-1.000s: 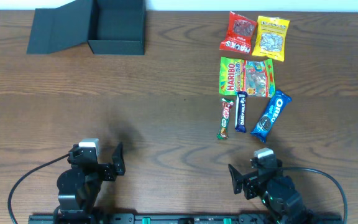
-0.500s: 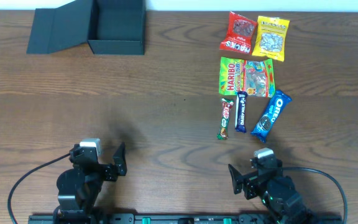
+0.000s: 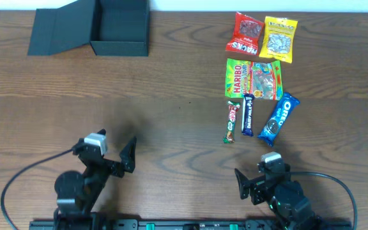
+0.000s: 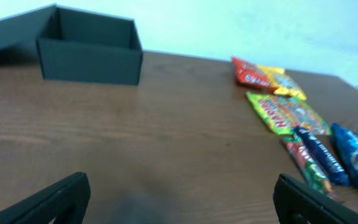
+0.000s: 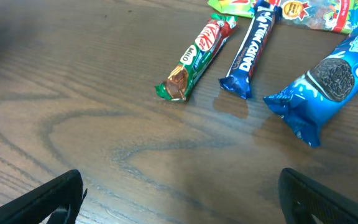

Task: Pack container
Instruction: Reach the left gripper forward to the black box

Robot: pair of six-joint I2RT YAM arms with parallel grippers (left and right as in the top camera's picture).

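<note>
The dark container [image 3: 120,29] stands open at the far left of the table, its flap lid [image 3: 59,29] folded out to the left; it also shows in the left wrist view [image 4: 89,53]. Snack packets lie at the right: a red bag [image 3: 246,33], a yellow bag [image 3: 280,38], a Haribo bag [image 3: 254,79], a green bar [image 3: 232,121], a dark blue bar [image 3: 248,114] and a blue Oreo pack [image 3: 278,118]. My left gripper [image 3: 117,160] is open and empty near the front left. My right gripper [image 3: 253,182] is open and empty, just in front of the bars [image 5: 197,56].
The wooden table [image 3: 171,115] is bare between the container and the snacks. Black cables run from both arm bases along the front edge.
My left gripper has lifted and moved a little forward and to the right. The right arm and all objects have stayed still.
</note>
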